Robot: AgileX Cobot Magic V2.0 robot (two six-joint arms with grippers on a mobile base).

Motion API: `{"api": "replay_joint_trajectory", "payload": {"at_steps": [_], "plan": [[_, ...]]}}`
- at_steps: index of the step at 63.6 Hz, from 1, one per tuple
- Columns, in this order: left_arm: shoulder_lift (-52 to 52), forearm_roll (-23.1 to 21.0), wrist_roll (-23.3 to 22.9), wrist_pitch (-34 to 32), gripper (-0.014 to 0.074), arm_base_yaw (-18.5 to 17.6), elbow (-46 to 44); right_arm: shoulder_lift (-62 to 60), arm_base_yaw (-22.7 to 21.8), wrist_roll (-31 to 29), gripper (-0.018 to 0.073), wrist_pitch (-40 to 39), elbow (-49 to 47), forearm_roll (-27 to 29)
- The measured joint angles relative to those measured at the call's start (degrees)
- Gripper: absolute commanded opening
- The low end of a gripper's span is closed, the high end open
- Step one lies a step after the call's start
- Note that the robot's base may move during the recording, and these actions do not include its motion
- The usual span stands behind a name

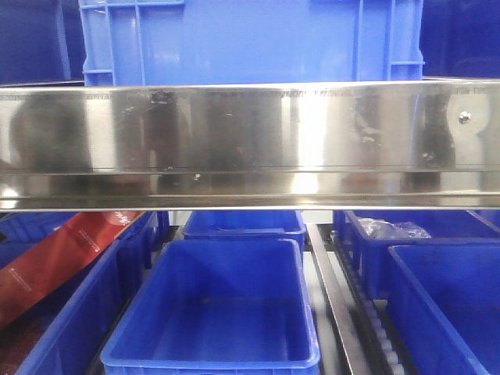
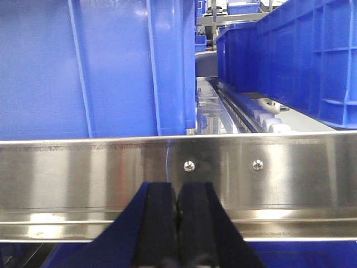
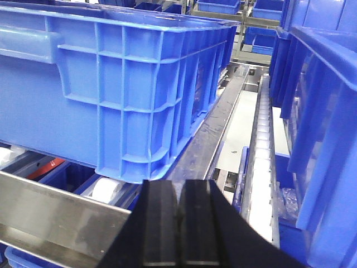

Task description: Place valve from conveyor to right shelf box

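Rail before crates, some holding things.

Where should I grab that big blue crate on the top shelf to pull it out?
Likely the handle ledge under the rim of the crate's front wall, from the front over the steel rail; its ribbed walls give no other hold.

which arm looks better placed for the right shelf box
Right, tentatively. The right gripper, shut and empty, looks past a blue crate with bins to its right; the left gripper faces a steel rail. No valve shows.
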Motion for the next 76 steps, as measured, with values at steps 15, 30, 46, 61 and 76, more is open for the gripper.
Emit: {"api": "replay_joint_trajectory", "payload": {"at_steps": [15,30,46,61,76], "plan": [[0.0,0.0,0.0,0.0,-0.0111,0.0,0.0,0.0,0.0,0.0,-0.0162,0.0,0.0,0.0],[0.0,0.0,0.0,-0.34,-0.0111,0.0,0.0,0.0,0.0,0.0,-0.0162,0.0,0.0,-0.12],[-0.1,0.0,0.0,-0.33,-0.0111,0.0,0.09,-0.88,-1.77,0.0,-0.0162,-1.24,1.58,-0.51],[-0.1,0.0,0.0,-0.33,-0.0111,0.0,0.09,-8.68,-13.67,0.0,-0.0162,-2.5,7.07,-0.12],[-0.1,0.0,0.0,-0.33,-0.0111,0.0,0.09,-19.19,-19.47,0.0,-0.0162,-5.18,17.74,0.01]]}}
